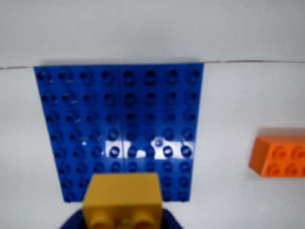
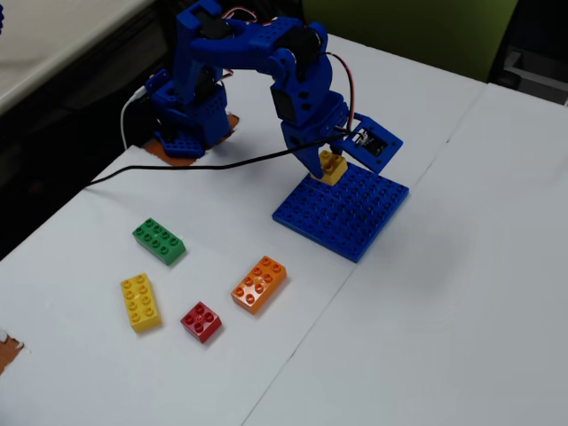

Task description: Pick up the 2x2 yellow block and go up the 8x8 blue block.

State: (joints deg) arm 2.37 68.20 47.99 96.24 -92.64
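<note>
The small square yellow block (image 1: 123,198) fills the bottom middle of the wrist view, held between my blue jaws. In the fixed view it (image 2: 333,167) hangs just over the far left edge of the blue baseplate (image 2: 346,213); I cannot tell whether it touches the studs. The blue baseplate (image 1: 121,124) lies flat on the white table, filling the centre of the wrist view. My gripper (image 2: 330,166) is shut on the yellow block. My gripper (image 1: 123,222) shows only as blue fingers at the block's sides.
An orange brick (image 1: 279,156) lies to the right of the plate in the wrist view. In the fixed view, a green brick (image 2: 159,240), a long yellow brick (image 2: 140,301), a red brick (image 2: 201,321) and the orange brick (image 2: 259,283) lie at the front left. A black cable (image 2: 195,167) crosses the table.
</note>
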